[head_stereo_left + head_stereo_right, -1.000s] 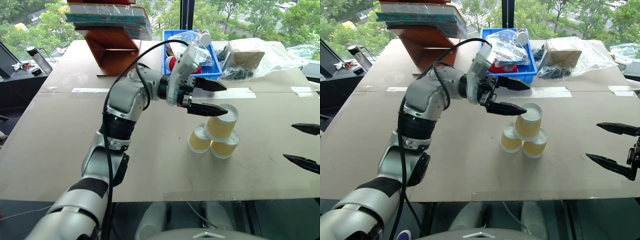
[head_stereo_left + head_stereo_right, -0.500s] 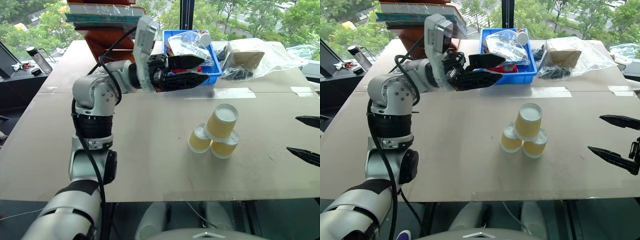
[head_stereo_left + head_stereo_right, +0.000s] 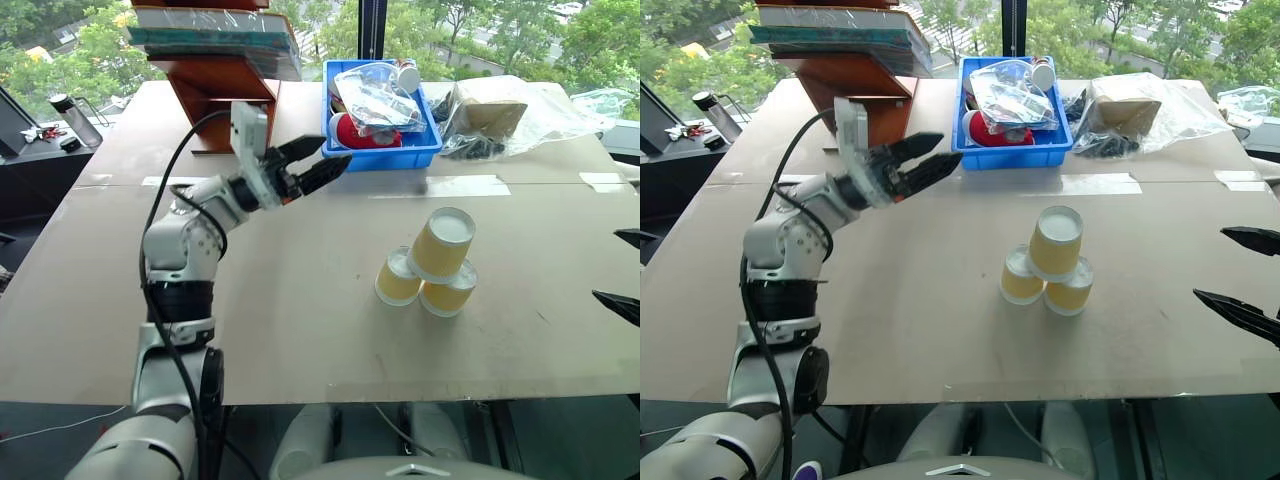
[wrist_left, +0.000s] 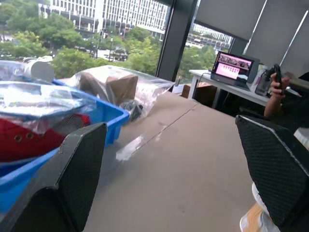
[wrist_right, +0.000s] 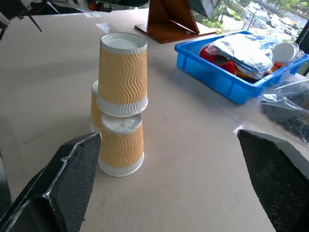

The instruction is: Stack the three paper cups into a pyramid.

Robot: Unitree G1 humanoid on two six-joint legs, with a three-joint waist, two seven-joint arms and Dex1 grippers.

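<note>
Three small tapered paper cups with mustard-yellow ribbed sides and white rims (image 3: pixel 432 268) stand as a finished-looking pyramid on the brown table (image 3: pixel 300 320): two upside down, side by side and touching, with the third (image 3: pixel 441 243) set astride them, also upside down. Bridging both lower cups is what lets the top one rest there; in the right wrist view it sits a little off-centre over the nearer cup, so the stack looks stable but not forgiving of a knock.

The left gripper (image 3: pixel 310 166) hangs above the table with its two black fingers (image 3: pixel 325 173) apart and nothing between them, the pyramid well apart from their tips, off to the right and nearer the front of the table than where they point. Just beyond those tips sits a blue plastic bin (image 3: pixel 380 150) of bagged items. The right gripper (image 3: pixel 1243 274) has its two black fingers (image 3: pixel 1238 313) spread wide and empty, the cups well clear of its tips; its wrist view frames the pyramid between the fingers. By this reading both grippers are clear so as not to disturb the stack.

Count: three cups, two grippers, one bin, one wooden stand (image 3: pixel 225 95) carrying wrapped books, one large clear plastic bag (image 3: pixel 520 115) beside the bin.
</note>
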